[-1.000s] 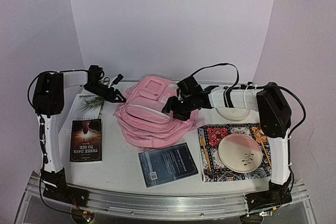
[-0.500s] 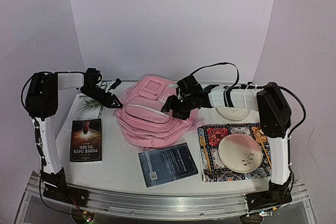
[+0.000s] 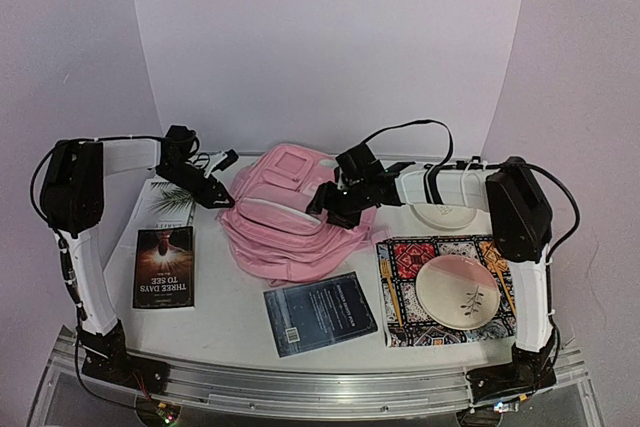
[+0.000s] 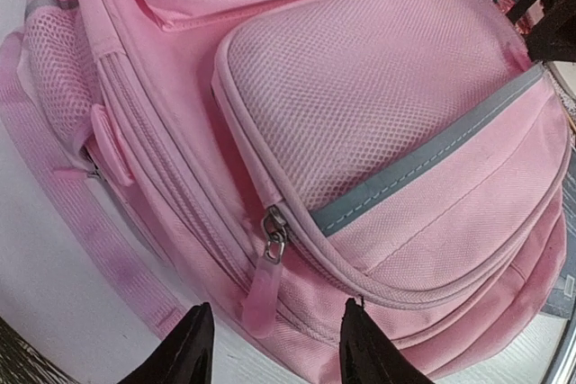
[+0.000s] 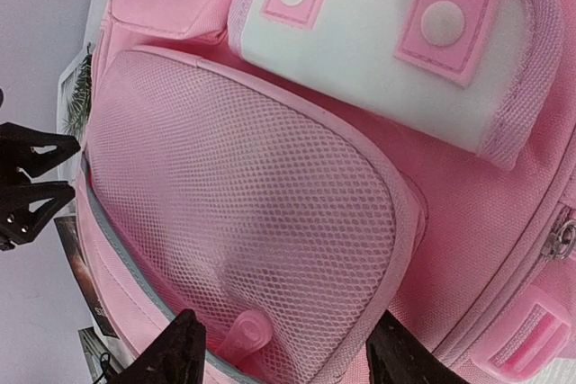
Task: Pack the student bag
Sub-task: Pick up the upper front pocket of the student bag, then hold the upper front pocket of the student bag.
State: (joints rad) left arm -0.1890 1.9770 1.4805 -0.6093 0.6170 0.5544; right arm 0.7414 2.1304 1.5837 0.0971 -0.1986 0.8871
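Left jaws closer to student bag (image 3: 285, 239)

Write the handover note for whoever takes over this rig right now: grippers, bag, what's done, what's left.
Left gripper: open, empty, at the left side of the student bag, with a zip pull just ahead of its fingertips.
Right gripper: open, empty, over the bag's mesh pocket, with a pink pull tab between its fingertips.
Bag: lying flat mid-table; the zips in view look shut.
Done: nothing packed that shows.
Left: probably open the bag first. The Three Days to See book and the dark blue book lie outside it.
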